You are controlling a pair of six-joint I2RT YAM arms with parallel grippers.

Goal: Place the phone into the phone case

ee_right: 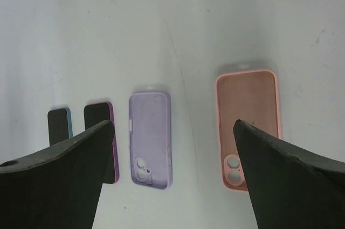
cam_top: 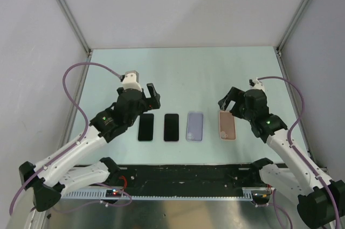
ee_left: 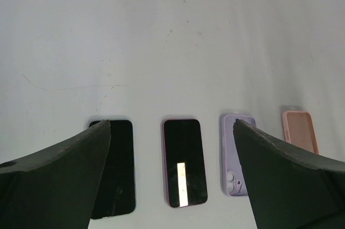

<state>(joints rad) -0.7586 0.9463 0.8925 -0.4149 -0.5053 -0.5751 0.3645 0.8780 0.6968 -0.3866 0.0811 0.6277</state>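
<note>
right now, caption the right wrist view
Right end effector open above lilac rectangular phone case and pink rectangular phone case

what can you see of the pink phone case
The pink phone case is a salmon, matte, soft-looking shell lying flat on the table, open side up and empty. A two-hole camera cutout sits at its near end. It is rightmost in the row, beside the lilac case but not touching it. The open right gripper hangs above it.

The middle phone (ee_left: 185, 162) shines glossy; lilac case (ee_right: 150, 138) and pink case (ee_right: 245, 110) look matt.
</note>
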